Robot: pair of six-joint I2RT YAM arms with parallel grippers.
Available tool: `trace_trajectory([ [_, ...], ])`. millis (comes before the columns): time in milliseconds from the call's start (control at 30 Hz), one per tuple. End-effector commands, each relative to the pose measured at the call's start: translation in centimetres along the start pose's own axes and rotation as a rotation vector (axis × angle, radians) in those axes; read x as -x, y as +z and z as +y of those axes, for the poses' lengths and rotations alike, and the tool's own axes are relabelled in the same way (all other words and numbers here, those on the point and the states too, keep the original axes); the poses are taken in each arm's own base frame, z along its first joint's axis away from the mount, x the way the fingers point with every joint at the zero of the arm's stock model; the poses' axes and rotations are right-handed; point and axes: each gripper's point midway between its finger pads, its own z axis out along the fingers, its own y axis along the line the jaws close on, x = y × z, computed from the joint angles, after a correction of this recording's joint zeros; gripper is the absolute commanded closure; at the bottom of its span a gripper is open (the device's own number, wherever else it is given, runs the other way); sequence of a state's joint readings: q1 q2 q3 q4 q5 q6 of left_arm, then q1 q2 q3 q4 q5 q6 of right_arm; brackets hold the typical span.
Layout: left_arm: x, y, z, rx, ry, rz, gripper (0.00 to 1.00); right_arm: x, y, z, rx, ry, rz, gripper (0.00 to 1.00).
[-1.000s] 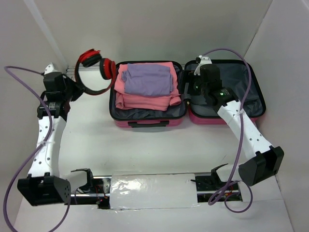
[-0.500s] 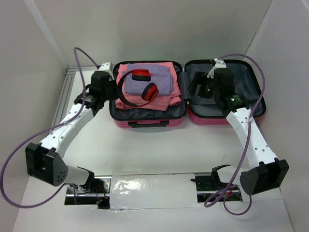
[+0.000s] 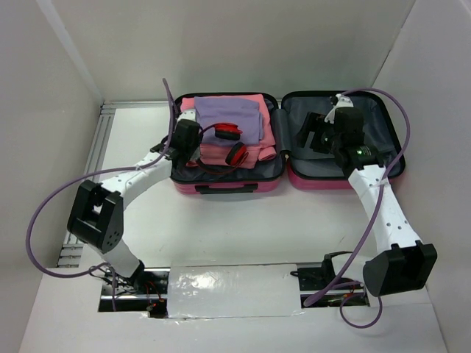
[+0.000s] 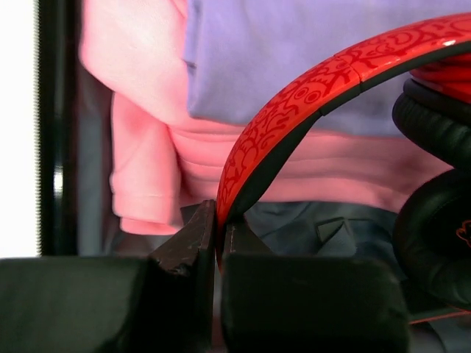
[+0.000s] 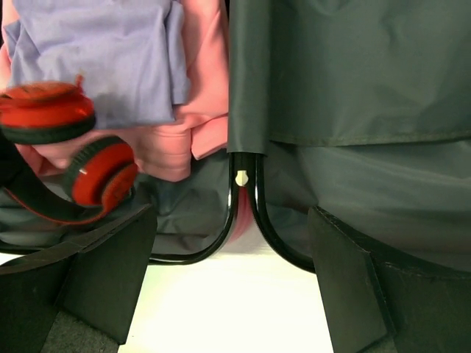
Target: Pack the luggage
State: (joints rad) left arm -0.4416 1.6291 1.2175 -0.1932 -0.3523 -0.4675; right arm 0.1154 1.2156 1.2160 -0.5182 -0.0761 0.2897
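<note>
Gripping one headset point(image 3: 236, 154) by its band in the closed left pincer point(image 4: 218, 235) over one luggage point(image 3: 228, 187) with two garments point(image 3: 234, 118); right pincer point(image 5: 232, 246) spread wide, empty.

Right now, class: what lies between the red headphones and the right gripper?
Top view: the edge of the folded pink clothes, then the centre hinge of the luggage.

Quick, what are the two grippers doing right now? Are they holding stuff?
Left gripper: closed on the red headphones, pinching the headband.
Right gripper: open, holding nothing, over the luggage, at its grey-lined half.
</note>
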Motion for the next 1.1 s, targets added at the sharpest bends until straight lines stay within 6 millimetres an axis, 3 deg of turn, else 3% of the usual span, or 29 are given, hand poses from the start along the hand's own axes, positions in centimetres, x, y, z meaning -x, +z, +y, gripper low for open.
trace_trajectory([
  [0,1.5,-0.1,-2.4,-0.050,0.039,-0.135,1.00,-0.4,0.2,-0.8,-0.007,-0.004,0.002,0.10],
  [67,0.9,-0.3,-2.9,-0.072,0.052,-0.154,1.00,-0.6,0.3,-0.9,-0.007,-0.004,0.002,0.10],
  [100,-0.6,-0.3,-3.0,-0.080,0.075,-0.141,1.00,-0.5,0.3,-1.2,-0.015,0.001,-0.001,0.10],
  [300,-2.8,1.0,-2.3,-0.007,0.127,-0.086,1.00,-1.0,0.4,-1.8,-0.039,0.038,0.013,0.09],
  [333,-2.5,0.9,-2.2,0.003,0.127,-0.088,0.96,-0.8,0.2,-2.1,-0.060,0.038,0.009,0.07],
  [367,-2.1,0.8,-2.4,0.000,0.123,-0.095,0.80,-0.9,0.2,-2.4,-0.077,0.049,0.014,0.03],
  [400,-2.5,0.7,-2.7,-0.005,0.122,-0.086,0.71,-0.9,-0.2,-2.9,-0.099,0.068,0.012,0.01],
  [433,-1.8,0.1,-2.8,-0.012,0.114,-0.102,0.53,-0.7,-0.4,-3.0,-0.109,0.068,0.009,0.00],
  [467,-1.2,-0.8,-2.9,-0.032,0.104,-0.120,0.45,-0.9,-0.4,-3.3,-0.127,0.077,0.012,0.00],
  [600,1.7,-3.9,-2.8,-0.055,0.077,-0.175,0.22,-0.8,-1.3,-4.4,-0.198,0.150,0.023,0.00],
  [700,4.4,-6.4,-2.9,-0.066,0.072,-0.203,0.16,-1.2,-1.4,-5.2,-0.261,0.207,0.032,0.00],
  [733,6.5,-8.1,-3.2,-0.083,0.051,-0.246,0.10,-1.1,-1.8,-5.7,-0.282,0.225,0.021,0.00],
  [833,8.8,-10.1,-1.6,-0.097,0.000,-0.251,0.00,-1.1,-2.9,-7.0,-0.374,0.273,-0.010,0.00],
  [867,10.6,-11.6,-1.2,-0.115,-0.036,-0.279,0.00,-1.1,-3.2,-8.3,-0.423,0.282,-0.014,0.00],
  [1000,11.8,-12.9,2.3,-0.093,-0.126,-0.249,0.00,-2.7,-3.9,-11.6,-0.582,0.338,0.022,0.00],
  [1067,11.6,-12.1,4.3,-0.079,-0.169,-0.221,0.00,-3.9,-4.0,-13.2,-0.644,0.396,0.043,0.00],
])
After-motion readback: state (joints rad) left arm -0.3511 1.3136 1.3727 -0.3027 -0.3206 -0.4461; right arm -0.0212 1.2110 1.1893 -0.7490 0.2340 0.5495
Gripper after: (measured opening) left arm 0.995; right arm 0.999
